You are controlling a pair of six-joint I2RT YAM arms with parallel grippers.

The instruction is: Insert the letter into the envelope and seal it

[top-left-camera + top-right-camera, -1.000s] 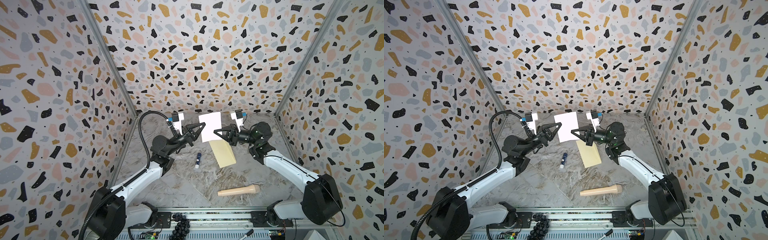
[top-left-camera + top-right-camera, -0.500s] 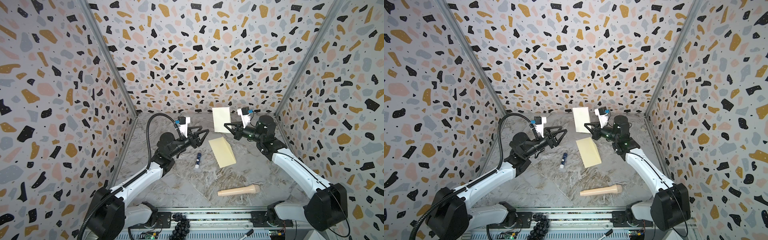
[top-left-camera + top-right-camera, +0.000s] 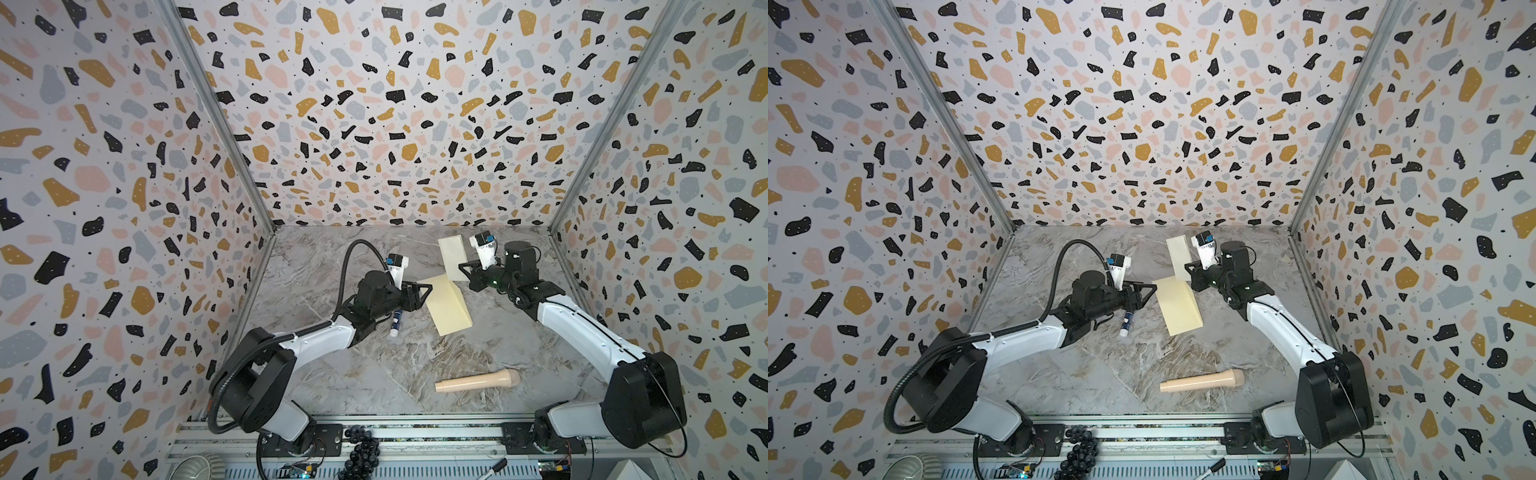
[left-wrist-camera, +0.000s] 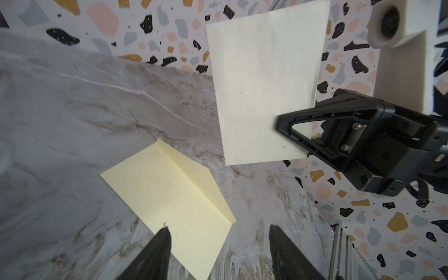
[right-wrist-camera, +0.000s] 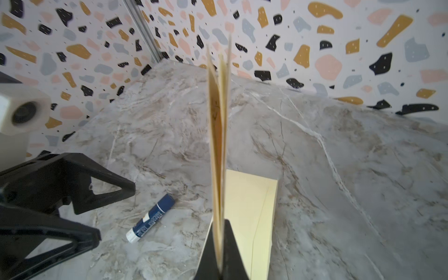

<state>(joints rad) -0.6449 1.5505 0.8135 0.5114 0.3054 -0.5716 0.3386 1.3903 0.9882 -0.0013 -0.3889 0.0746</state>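
- Grip: the right gripper (image 3: 461, 270) is clenched on the folded letter (image 3: 451, 255), pinching it at its right side edge, near the lower corner. It holds the sheet upright in the air toward the back of the table.
- In the right wrist view the letter (image 5: 218, 121) shows edge-on. Its tan layers splay slightly apart above the closed fingers (image 5: 229, 244).
- In the left wrist view the letter's (image 4: 261, 92) pale outer face is seen flat, with the right gripper (image 4: 278, 122) biting in from one side.
- The left gripper (image 3: 422, 297) is released, its jaws spread and empty. It hovers just beside the envelope's long edge, on the side away from the right arm.
- The envelope (image 3: 446, 307) lies flat on the marble tabletop (image 3: 374, 374) between the two arms. It is just in front of and below the raised letter.
- A crease runs along the envelope (image 4: 169, 194), with the flap spread out beyond it.
- A blue-and-white glue stick (image 3: 395, 324) lies on the table just under the left arm's wrist, near the envelope but apart from it.
- A beige wooden pestle-shaped stick (image 3: 478, 380) lies on its side near the front edge, well apart from both grippers.
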